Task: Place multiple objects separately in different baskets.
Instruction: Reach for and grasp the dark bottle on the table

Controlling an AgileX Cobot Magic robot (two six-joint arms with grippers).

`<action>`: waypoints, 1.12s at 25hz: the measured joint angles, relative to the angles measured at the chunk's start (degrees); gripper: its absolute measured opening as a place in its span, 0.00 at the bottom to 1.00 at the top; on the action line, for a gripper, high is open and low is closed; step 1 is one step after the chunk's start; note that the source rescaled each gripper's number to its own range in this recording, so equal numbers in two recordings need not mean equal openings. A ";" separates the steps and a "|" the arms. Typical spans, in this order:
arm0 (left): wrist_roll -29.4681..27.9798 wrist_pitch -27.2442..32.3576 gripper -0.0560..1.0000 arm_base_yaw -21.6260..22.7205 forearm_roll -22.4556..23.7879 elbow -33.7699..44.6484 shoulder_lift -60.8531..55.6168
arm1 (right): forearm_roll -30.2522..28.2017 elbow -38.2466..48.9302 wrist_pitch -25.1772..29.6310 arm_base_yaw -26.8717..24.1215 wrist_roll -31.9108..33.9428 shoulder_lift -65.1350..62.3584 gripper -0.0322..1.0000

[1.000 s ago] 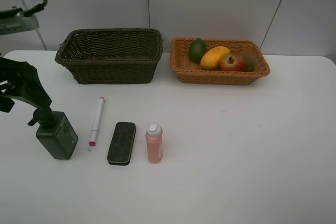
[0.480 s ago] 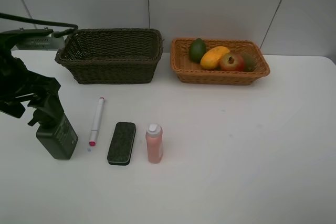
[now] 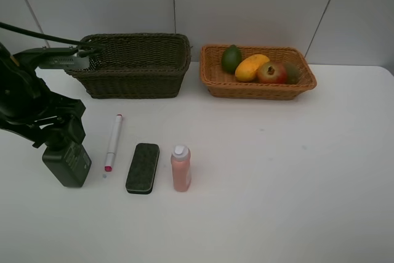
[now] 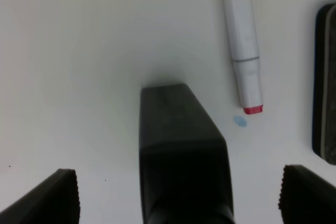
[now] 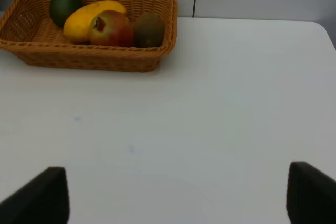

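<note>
The dark green pump bottle (image 3: 66,161) stands at the table's left. My left gripper (image 3: 60,132) is open, right above the bottle's pump, straddling it; in the left wrist view the bottle (image 4: 178,145) sits between the wide-apart fingertips (image 4: 58,195). The white pink-tipped marker (image 3: 113,142), dark eraser pad (image 3: 143,167) and small pink bottle (image 3: 181,168) lie to its right. The dark green-brown basket (image 3: 129,60) holds nothing that I can see. The orange-tan basket (image 3: 257,87) holds avocado (image 3: 231,58), mango (image 3: 252,67), pomegranate (image 3: 271,72) and kiwi (image 3: 292,72). My right gripper (image 5: 178,198) is open and empty.
The marker (image 4: 240,35) and the eraser's edge (image 4: 326,82) show in the left wrist view, close beside the bottle. The right wrist view shows the orange-tan basket (image 5: 89,59) with the fruits beyond bare white table. A grey panelled wall stands behind both baskets.
My left arm has swung in from the left edge, to the right and down, so the open gripper now sits over the pump bottle's top. Nothing on the table moved.
</note>
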 joint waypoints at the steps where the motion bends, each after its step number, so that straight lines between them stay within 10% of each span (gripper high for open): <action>1: 0.00 -0.29 1.00 0.00 0.00 0.00 0.52 | 0.00 0.00 0.00 0.00 0.00 0.00 1.00; 28: 1.90 -5.02 1.00 0.00 -2.44 0.00 7.64 | 0.00 0.00 0.00 0.00 0.00 0.00 1.00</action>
